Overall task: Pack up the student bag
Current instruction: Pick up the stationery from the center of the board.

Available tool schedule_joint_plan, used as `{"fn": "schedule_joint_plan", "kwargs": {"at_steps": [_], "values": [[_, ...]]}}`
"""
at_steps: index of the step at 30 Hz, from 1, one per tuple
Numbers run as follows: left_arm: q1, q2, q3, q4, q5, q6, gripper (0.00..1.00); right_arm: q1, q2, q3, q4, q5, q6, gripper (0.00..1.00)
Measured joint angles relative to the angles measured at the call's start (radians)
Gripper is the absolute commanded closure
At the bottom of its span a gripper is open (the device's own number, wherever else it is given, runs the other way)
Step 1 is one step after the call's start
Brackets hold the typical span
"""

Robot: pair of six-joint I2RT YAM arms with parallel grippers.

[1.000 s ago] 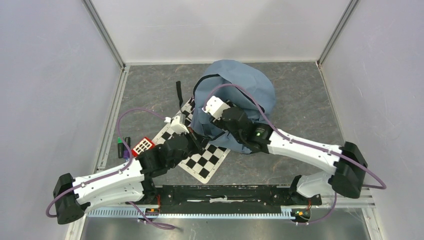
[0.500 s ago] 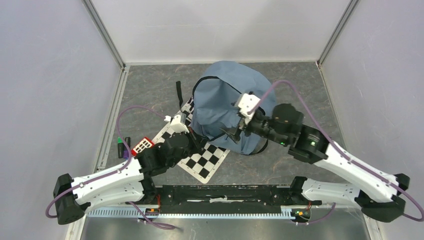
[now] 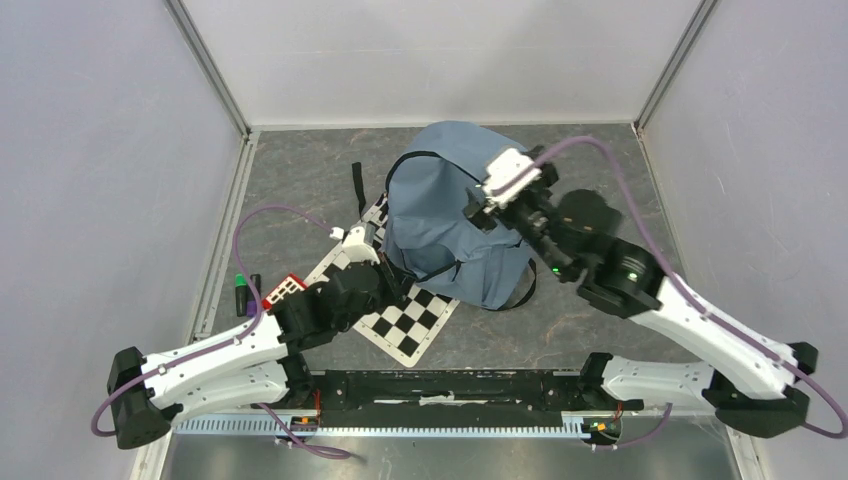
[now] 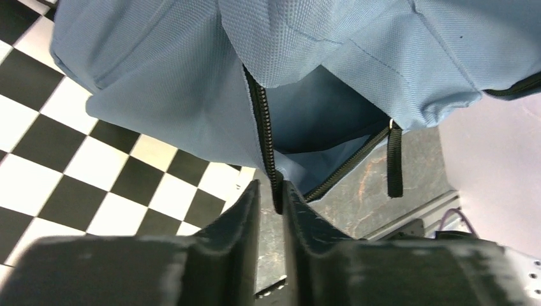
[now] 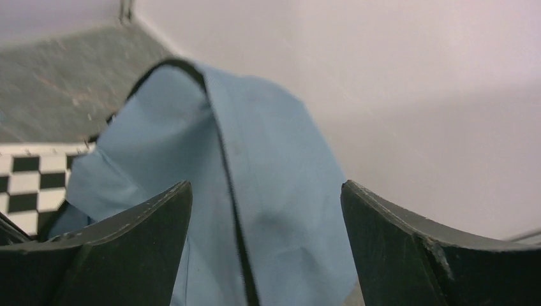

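Grey stone-look table (image 3: 300,180) carries the student bag (image 3: 440,210) at its far middle. Within the last second the right gripper (image 3: 474,212) has spread wide and risen up over the bag, empty. The left gripper (image 4: 271,191) has jaws nearly together around the zip edge (image 4: 265,127), though I cannot tell if it pinches, so the mouth probably needs reopening

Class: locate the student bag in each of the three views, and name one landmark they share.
Top external: student bag upper centre, its near edge over the checkerboard.
Left wrist: fills the top; zip edge runs down into the left gripper.
Right wrist: centre, framed by the open right gripper.
Shared landmark: the checkerboard, lower left in both wrist views.
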State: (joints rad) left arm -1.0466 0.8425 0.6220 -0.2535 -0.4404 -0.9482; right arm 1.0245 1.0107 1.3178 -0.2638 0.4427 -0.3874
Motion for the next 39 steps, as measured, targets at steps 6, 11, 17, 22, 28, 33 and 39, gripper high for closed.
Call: {"fn": "schedule_joint_plan", "kwargs": {"at_steps": [6, 11, 17, 22, 28, 33, 39], "values": [[0.033, 0.013, 0.035, -0.049, 0.008, 0.056, 0.15, 0.000, 0.101, -0.085, -0.001, 0.121, -0.067, 0.76], [0.077, 0.017, 0.124, -0.140, 0.041, 0.140, 0.00, 0.000, 0.093, -0.105, 0.016, 0.159, -0.079, 1.00], [0.210, 0.086, 0.346, -0.239, 0.129, 0.291, 0.00, 0.000, 0.077, -0.115, 0.026, 0.159, -0.082, 1.00], [0.387, 0.105, 0.397, -0.288, 0.163, 0.386, 0.00, 0.000, 0.058, -0.146, 0.056, 0.152, -0.082, 1.00], [0.679, 0.109, 0.297, -0.290, 0.176, 0.397, 0.00, 0.000, 0.048, -0.174, 0.092, 0.149, -0.081, 1.00], [0.874, 0.147, 0.172, -0.298, 0.166, 0.357, 0.00, 0.000, 0.034, -0.206, 0.125, 0.142, -0.082, 1.00], [1.067, 0.116, 0.082, -0.313, 0.099, 0.266, 0.00, 0.000, 0.023, -0.238, 0.155, 0.134, -0.086, 1.00]]}}
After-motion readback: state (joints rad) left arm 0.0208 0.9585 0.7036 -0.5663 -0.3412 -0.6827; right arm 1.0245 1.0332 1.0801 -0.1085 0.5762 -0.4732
